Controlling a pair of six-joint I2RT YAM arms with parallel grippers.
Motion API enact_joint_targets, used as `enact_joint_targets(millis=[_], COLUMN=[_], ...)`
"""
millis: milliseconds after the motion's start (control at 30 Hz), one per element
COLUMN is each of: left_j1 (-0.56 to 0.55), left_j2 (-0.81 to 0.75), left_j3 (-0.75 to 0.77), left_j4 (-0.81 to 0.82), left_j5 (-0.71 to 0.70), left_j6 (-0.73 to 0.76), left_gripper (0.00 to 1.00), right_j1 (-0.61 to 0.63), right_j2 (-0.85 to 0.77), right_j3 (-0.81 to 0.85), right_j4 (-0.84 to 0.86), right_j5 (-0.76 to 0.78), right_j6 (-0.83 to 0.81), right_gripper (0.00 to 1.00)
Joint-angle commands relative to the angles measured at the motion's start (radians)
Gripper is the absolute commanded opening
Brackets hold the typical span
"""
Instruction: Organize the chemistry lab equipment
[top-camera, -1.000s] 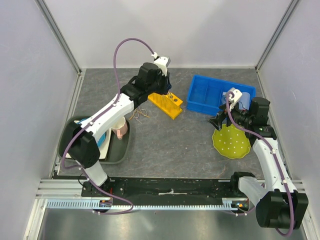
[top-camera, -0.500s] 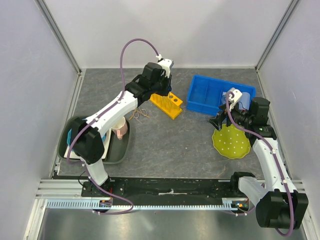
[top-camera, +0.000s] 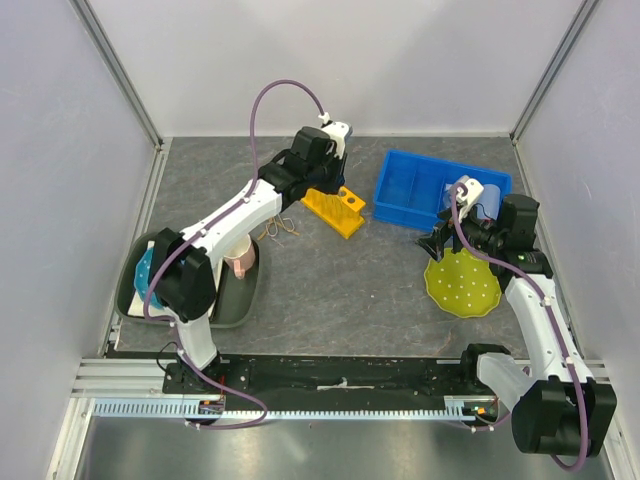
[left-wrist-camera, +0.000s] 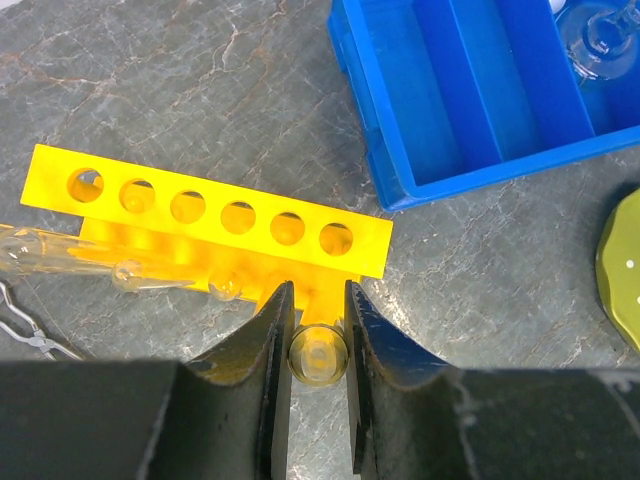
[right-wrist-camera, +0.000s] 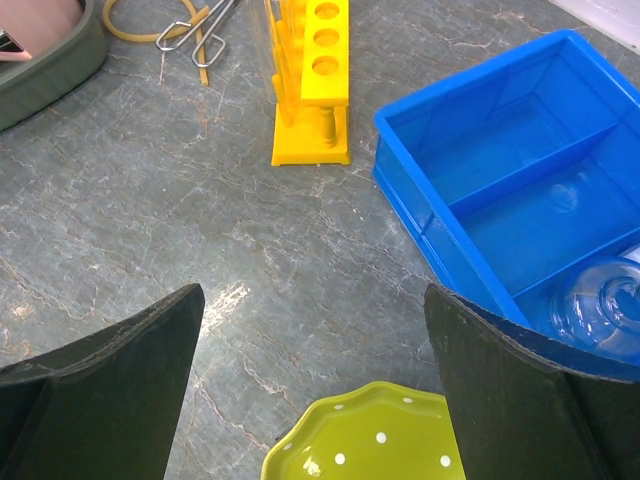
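Two arms on this one, so I'll take them in turn. My left end effector (left-wrist-camera: 316, 318) is pinched down narrow on a thin clear tube (left-wrist-camera: 318, 358). I see the tube end-on between the fingers (left-wrist-camera: 270, 340), right at the foot of the yellow plastic rack with six holes (left-wrist-camera: 210, 208). The rack stands on the grey marbled worktop (left-wrist-camera: 200, 80), near the blue plastic bin with dividers (left-wrist-camera: 480, 90) but not touching it. A few more clear tubes stand upright on the rack's pegs.

My right end effector (right-wrist-camera: 312, 330) is spread as wide as it goes and holds nothing. It hangs over the worktop at the far edge of the lime-green dotted plate (right-wrist-camera: 370, 440), with the bin just beside it. A fairly large clear glass flask (right-wrist-camera: 600, 300) sits inside the bin, in the compartment at the end away from the rack.

Past the rack's other end, the metal scissor-like tongs (right-wrist-camera: 195, 30) and the tan rubber loop (right-wrist-camera: 125, 25) lie together on the worktop. They're close to the dark grey tray (top-camera: 245, 300), which has a cream mug with a pink handle (top-camera: 240, 260) in it.
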Motion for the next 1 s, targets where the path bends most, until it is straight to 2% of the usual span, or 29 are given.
enact_joint_targets(millis=[0,233,633,833,967], left_j1=[-0.003,-0.012,-0.020,-0.020,-0.018], left_j2=[0.020,0.071,0.086,0.014,-0.053], left_j3=[0.047,0.059,0.110,0.116,0.101], left_j4=[-0.014,-0.046,-0.070,-0.072,-0.072], left_j5=[0.026,0.046,0.041,0.035,0.015], left_j6=[0.045,0.051,0.031,0.018,0.019], left_gripper=[0.11,0.15,0.41,0.59,0.67], right_j1=[-0.002,-0.004,-0.002,-0.002,-0.002], right_j2=[0.005,0.013,0.025,0.028,0.030], right_j3=[-0.004,-0.004,-0.003,-0.003,-0.003], right_j4=[0.008,0.007,0.005,0.001,-0.001], right_j5=[-0.012,-0.012,-0.006,0.000,0.008], right_j6=[-0.014,-0.017,-0.023,-0.029,-0.034], right_gripper=[0.98,0.98,0.98,0.98,0.98])
